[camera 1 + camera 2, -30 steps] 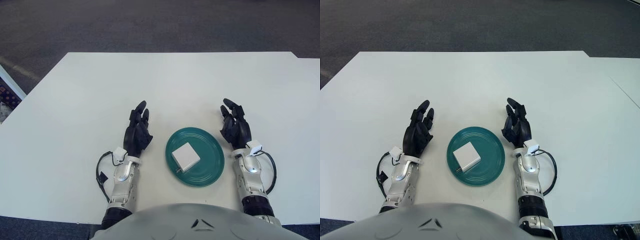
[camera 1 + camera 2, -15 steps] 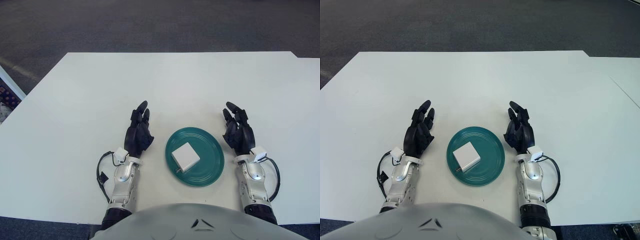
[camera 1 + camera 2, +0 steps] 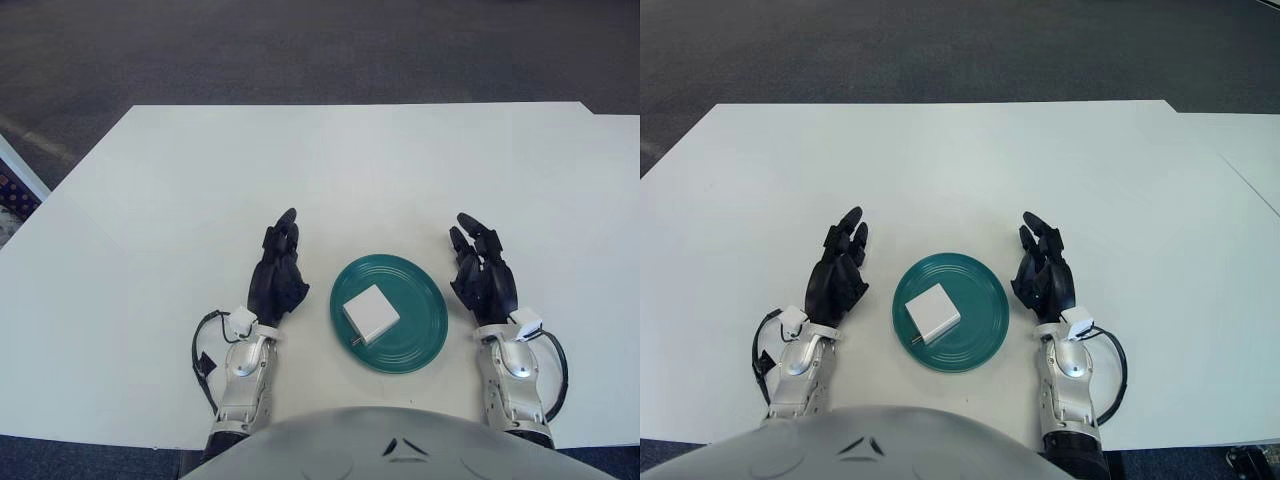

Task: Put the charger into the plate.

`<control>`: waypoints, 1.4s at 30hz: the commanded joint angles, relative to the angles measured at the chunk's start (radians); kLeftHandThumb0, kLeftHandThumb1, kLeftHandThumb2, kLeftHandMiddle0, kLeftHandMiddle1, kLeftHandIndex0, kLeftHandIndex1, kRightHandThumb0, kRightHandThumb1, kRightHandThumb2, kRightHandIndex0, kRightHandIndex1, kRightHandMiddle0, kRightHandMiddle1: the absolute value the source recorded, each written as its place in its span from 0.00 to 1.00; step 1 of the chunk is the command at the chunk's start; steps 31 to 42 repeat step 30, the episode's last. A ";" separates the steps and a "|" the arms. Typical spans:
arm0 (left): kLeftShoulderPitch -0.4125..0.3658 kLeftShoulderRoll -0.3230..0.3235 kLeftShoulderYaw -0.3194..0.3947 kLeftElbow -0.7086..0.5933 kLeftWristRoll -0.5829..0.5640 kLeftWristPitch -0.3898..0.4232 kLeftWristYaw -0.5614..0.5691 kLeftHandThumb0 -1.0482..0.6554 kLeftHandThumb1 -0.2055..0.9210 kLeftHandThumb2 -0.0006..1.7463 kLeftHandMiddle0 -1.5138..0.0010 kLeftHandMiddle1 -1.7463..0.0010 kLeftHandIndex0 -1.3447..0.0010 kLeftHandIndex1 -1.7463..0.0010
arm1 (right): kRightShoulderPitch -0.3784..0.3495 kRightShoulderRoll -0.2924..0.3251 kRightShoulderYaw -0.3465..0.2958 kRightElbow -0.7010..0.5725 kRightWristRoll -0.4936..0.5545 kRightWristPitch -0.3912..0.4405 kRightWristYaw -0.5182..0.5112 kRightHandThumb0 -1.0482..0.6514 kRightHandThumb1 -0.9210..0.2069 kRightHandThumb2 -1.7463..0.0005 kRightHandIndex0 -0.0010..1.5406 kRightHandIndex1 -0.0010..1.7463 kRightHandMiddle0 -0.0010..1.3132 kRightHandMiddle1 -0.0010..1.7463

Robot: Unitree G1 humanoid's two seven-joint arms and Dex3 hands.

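Observation:
A white square charger (image 3: 370, 314) lies inside the round teal plate (image 3: 421, 316) on the white table, near my body. My left hand (image 3: 277, 273) rests just left of the plate, fingers spread and empty. My right hand (image 3: 482, 273) rests just right of the plate, fingers spread and empty. Neither hand touches the plate or the charger.
The white table (image 3: 330, 170) stretches far ahead and to both sides. Its near edge runs close to my body. Dark carpet lies beyond the far edge. A second white table edge (image 3: 1255, 160) shows at the right.
Both hands have drawn back toward my body, the right also a little outward from the plate. The charger and the plate have not moved.

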 commanded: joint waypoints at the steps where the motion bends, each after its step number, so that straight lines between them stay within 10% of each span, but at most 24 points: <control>1: 0.093 -0.001 0.000 0.064 -0.014 0.022 -0.009 0.02 1.00 0.55 0.90 0.99 1.00 0.72 | 0.050 0.008 0.000 0.036 0.013 0.060 -0.003 0.22 0.00 0.53 0.10 0.00 0.00 0.37; 42: 0.134 -0.019 0.014 -0.020 -0.122 0.148 -0.021 0.03 1.00 0.54 0.84 0.98 1.00 0.59 | 0.074 0.025 0.006 -0.011 0.002 0.109 -0.043 0.22 0.00 0.53 0.10 0.00 0.00 0.35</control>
